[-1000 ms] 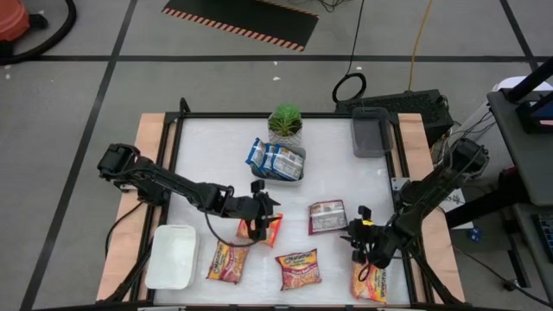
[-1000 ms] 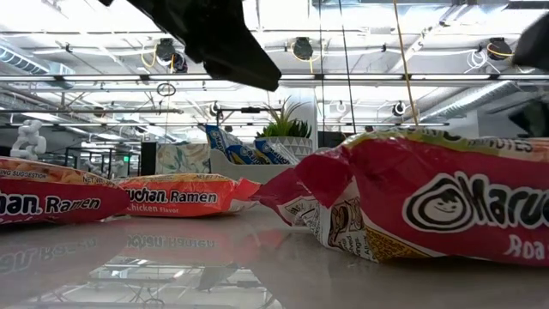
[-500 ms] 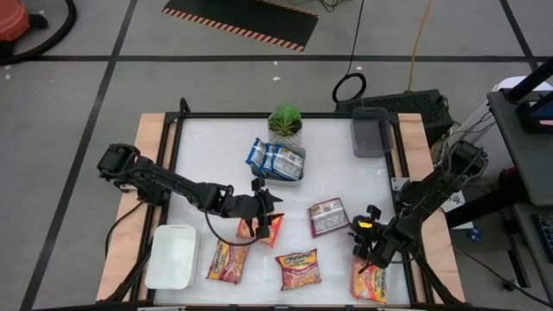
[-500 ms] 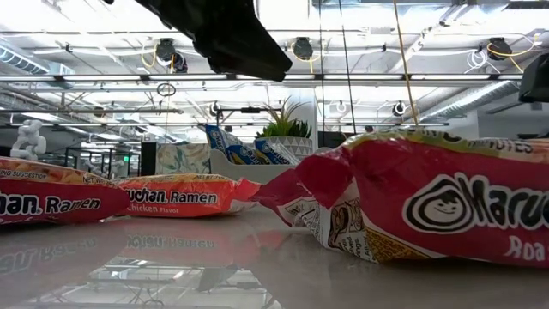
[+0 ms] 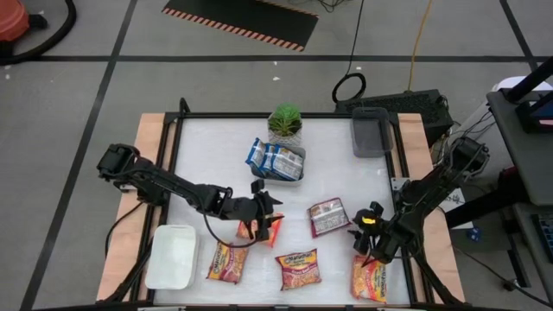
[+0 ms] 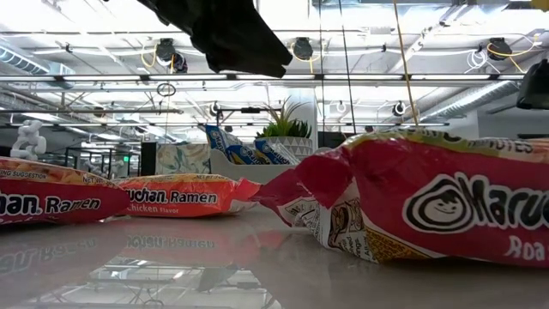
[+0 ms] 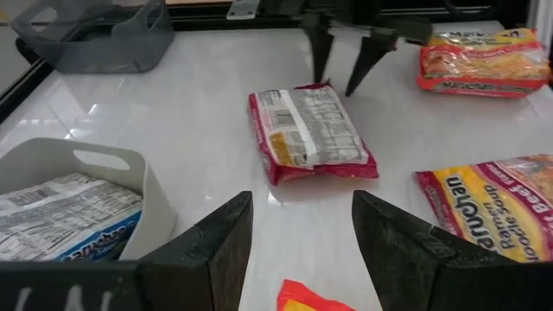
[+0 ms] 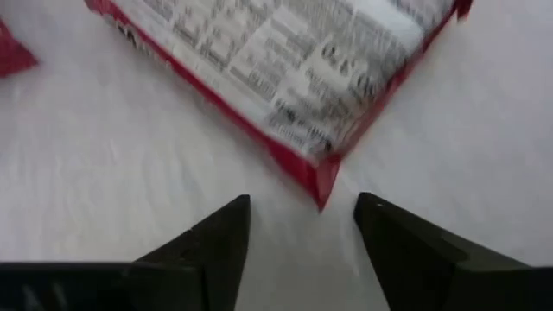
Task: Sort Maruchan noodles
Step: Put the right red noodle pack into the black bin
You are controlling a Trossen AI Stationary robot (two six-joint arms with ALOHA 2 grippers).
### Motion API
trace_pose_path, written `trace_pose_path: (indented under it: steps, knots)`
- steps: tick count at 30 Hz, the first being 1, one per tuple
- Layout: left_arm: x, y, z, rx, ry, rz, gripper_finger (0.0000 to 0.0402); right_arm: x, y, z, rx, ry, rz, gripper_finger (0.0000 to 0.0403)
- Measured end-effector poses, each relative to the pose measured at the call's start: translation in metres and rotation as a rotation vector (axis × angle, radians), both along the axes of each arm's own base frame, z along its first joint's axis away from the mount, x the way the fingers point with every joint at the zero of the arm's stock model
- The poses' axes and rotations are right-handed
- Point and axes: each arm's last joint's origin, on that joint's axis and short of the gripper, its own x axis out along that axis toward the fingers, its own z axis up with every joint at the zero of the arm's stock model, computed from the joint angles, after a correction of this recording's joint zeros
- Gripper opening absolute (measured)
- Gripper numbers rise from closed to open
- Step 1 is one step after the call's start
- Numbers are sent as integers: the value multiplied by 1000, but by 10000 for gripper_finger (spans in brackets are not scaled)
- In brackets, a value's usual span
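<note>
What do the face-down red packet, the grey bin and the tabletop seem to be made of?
Face-down red packet: thin glossy plastic film, judging by its crinkled sealed ends and printed back.
Grey bin: translucent smoky plastic, probably rigid; its moulded walls show a cut-out handle.
Tabletop: a smooth, glossy white surface, maybe laminate or stone-look; in the low view it mirrors the packets and ceiling lights.

My right hand [image 5: 366,226] is down on the table just beside red-edged packet [image 5: 327,216], fingers apart; left hand [image 5: 260,218] over orange packet [image 5: 270,230]; blue packets in tray [image 5: 296,175] mid-counter [image 5: 216,147]
</note>
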Motion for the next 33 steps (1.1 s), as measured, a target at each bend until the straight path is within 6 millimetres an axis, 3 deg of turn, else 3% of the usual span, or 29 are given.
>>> trace_pose_path:
  steps: [5, 10, 13, 21, 28, 33]
  knots:
    - [-1, -2, 0, -2, -1, -4, 204, -2, -7, -10, -49, -90, 56, 226]
    - [-1, -2, 0, -9, -1, 0, 204, -3, -8, -11, -63, -105, 64, 198]
    - [0, -2, 0, -10, -1, 1, 204, -1, -6, -10, -65, -121, 88, 160]
    - [-1, -2, 0, -9, 0, 1, 204, 8, 3, -4, -66, -221, 196, 12]
    - [0, -4, 2, 34, -21, -33, 204, 12, 3, 19, -42, -389, 144, 4]
    - [1, -17, 11, 121, -113, -111, 204, 15, -4, 41, 44, -515, 60, 1]
